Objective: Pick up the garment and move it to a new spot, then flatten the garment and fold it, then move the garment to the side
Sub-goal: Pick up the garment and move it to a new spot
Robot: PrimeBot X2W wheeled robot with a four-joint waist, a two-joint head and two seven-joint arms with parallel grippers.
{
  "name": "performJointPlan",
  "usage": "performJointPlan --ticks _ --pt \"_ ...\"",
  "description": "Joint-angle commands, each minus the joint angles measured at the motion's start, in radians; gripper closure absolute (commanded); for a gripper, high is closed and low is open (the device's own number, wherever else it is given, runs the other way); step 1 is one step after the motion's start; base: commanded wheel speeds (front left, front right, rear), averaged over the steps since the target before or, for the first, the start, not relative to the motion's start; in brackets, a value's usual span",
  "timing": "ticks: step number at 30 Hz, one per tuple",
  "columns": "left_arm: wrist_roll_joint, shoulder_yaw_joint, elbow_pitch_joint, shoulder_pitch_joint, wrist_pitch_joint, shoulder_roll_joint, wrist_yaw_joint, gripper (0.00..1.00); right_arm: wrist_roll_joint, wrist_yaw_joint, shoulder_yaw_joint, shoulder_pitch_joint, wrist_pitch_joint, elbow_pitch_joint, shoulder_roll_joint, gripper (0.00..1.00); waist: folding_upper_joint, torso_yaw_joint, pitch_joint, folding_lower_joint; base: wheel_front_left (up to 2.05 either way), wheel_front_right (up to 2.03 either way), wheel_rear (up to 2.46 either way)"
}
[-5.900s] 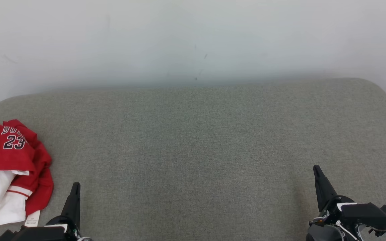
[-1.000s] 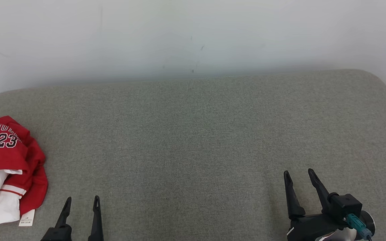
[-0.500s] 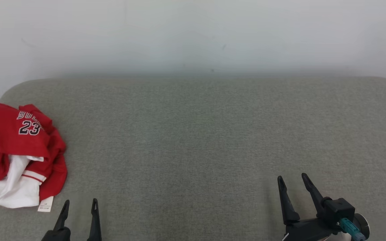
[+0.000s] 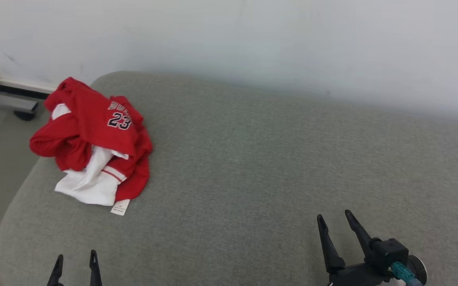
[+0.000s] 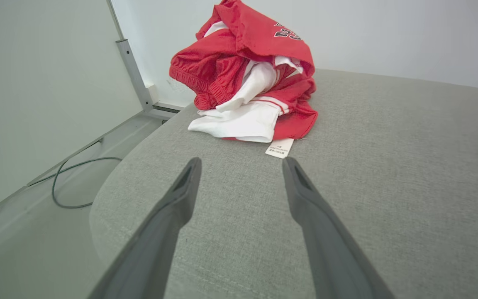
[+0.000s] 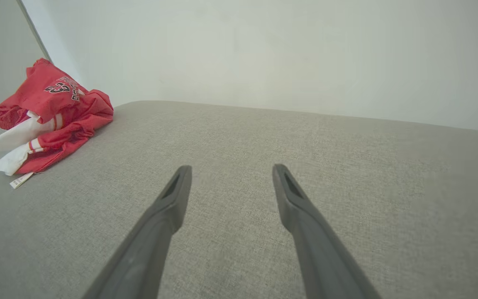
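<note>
Head camera is swinging left; nothing on the grey cushion (image 4: 253, 167) is shifting. Crumpled garment (image 4: 94, 143) is lying at the cushion's left end, straight ahead of the nearer left gripper (image 4: 76, 256); it and the right gripper (image 4: 334, 215) are gaping empty.

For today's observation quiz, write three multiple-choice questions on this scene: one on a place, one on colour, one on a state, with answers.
1. The garment lies on the cushion: A in the middle; B near its left end; C at its right end.
2. The garment is: A red and white; B blue and white; C green and black.
3. The left gripper is: A shut on the garment; B shut, empty; C open, empty.
Answers: B, it sits by the left edge; A, red cloth with white parts; C, jaws apart, short of the garment.
</note>
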Motion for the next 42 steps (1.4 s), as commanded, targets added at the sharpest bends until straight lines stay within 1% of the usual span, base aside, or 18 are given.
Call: performJointPlan --ticks 1,3,6,11,20,24,27,30,34,36,42 --pt "0.001 0.008 -0.001 0.016 -0.003 0.002 0.0 0.0 0.006 0.003 0.007 0.007 0.0 0.004 0.001 0.0 0.0 0.124 -0.006 0.0 0.0 0.0 0.0" --pt "-0.002 0.023 0.002 0.024 -0.003 0.003 -0.002 0.0 0.008 0.003 0.013 0.008 -0.001 0.007 0.002 0.0 0.0 0.154 -0.008 0.0 0.0 0.0 0.0" --pt "-0.014 0.05 0.011 0.032 -0.003 0.002 0.009 0.0 0.014 0.003 0.024 0.007 -0.001 0.014 0.001 0.0 0.0 0.186 -0.009 0.0 0.0 0.0 0.0" --pt "-0.028 0.078 0.033 0.034 -0.003 -0.001 0.009 0.0 0.018 0.003 0.041 0.004 -0.001 0.02 0.004 0.0 0.0 0.202 -0.009 0.0 0.0 0.0 0.0" --pt "-0.051 0.106 0.056 -0.013 -0.003 -0.004 -0.014 0.0 0.024 0.003 0.054 -0.021 -0.001 0.02 -0.02 0.0 0.0 0.148 0.038 0.0 0.0 0.0 0.0" --pt "-0.079 0.132 0.088 -0.082 -0.003 0.003 -0.026 0.0 0.029 0.003 0.048 -0.031 -0.001 0.017 -0.039 0.0 0.0 0.107 0.078 0.0 0.0 0.0 0.0" --pt "-0.095 0.139 0.11 -0.152 -0.003 0.034 -0.038 0.0 0.027 0.003 0.054 -0.053 -0.001 0.006 -0.062 0.0 0.0 0.076 0.116 0.0 0.0 0.0 0.0" --pt "-0.092 0.122 0.122 -0.239 -0.003 0.065 -0.044 0.0 0.027 0.003 0.059 -0.067 -0.001 0.0 -0.081 0.0 0.0 0.047 0.158 0.0 0.0 0.0 0.0" --pt "-0.119 0.088 0.179 -0.369 -0.003 0.142 -0.053 0.0 0.03 0.003 0.063 -0.092 -0.001 -0.02 -0.109 0.0 0.0 0.01 0.216 0.0 0.0 0.0 0.0" --pt "-0.149 0.04 0.209 -0.435 -0.002 0.184 -0.051 0.0 0.031 0.003 0.066 -0.105 -0.001 -0.03 -0.115 0.0 0.0 -0.013 0.242 0.0 0.0 0.0 0.0" --pt "-0.327 -0.094 0.29 -0.6 0.062 0.329 -0.05 0.0 0.021 0.003 0.065 -0.139 -0.001 -0.066 -0.129 0.0 0.0 -0.078 0.313 0.0 0.0 0.0 0.0"
